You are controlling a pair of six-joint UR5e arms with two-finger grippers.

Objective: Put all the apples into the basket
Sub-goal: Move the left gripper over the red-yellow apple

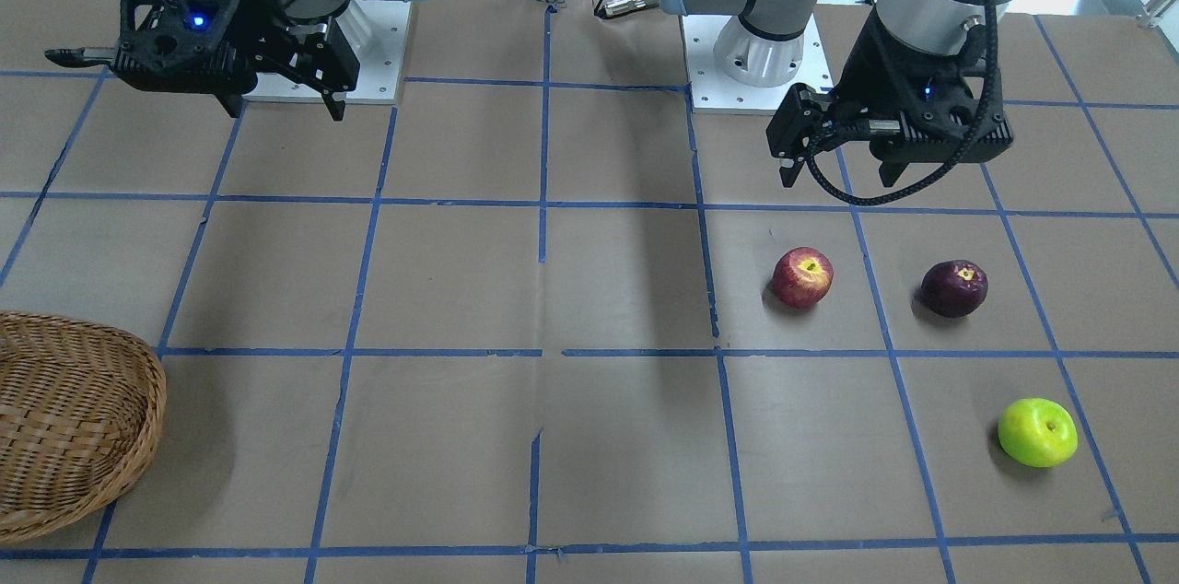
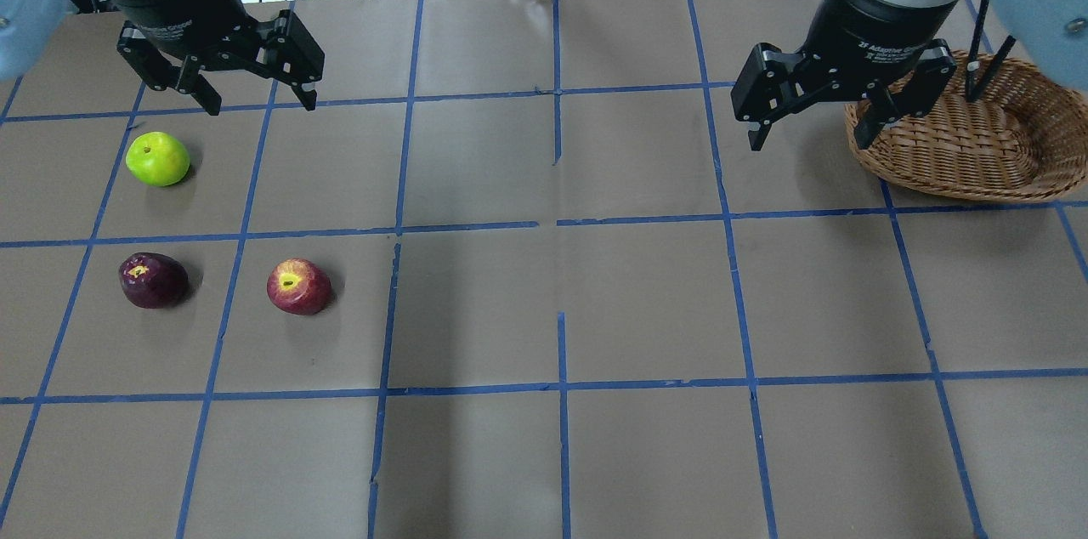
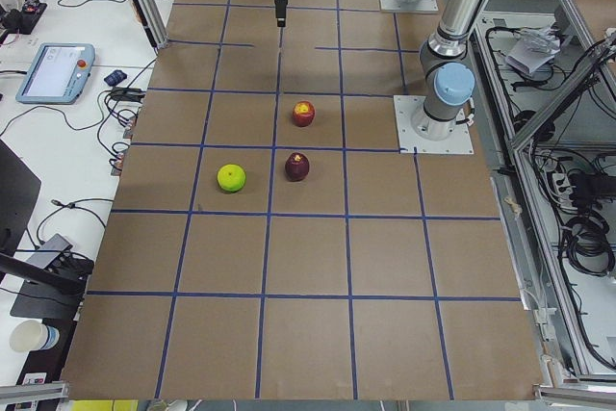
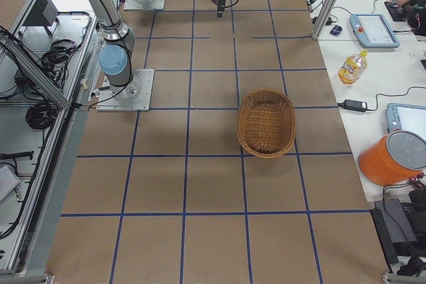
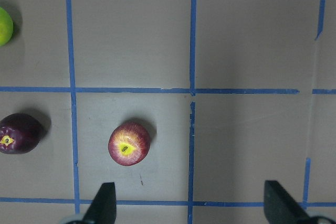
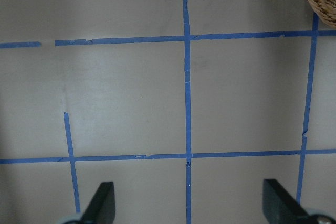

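Over the table's left end, left gripper [image 2: 259,101]: hangs raised above the table [image 2: 646,301], fingers spread wide with nothing between them.
Red apple [image 2: 298,286]: sits on the table with its stem dip up. In the left wrist view it lies just ahead of one fingertip [image 5: 105,205]. It is the apple nearest this gripper and is not touched by it.
Maroon apple [image 2: 153,280]: sits beside the red one but apart from it, farther toward the table's left end.
Green apple [image 2: 158,158]: lies beyond the maroon one, on the side away from the robot, cut by the left wrist view's edge.
Right gripper [image 2: 809,139]: raised, fingers wide apart and empty, well away from the basket.
Basket [image 2: 935,155]: stands at the table's right end, well apart from all three apples. Only its rim shows in a corner of the right wrist view, so it is off to that gripper's side, not under it.
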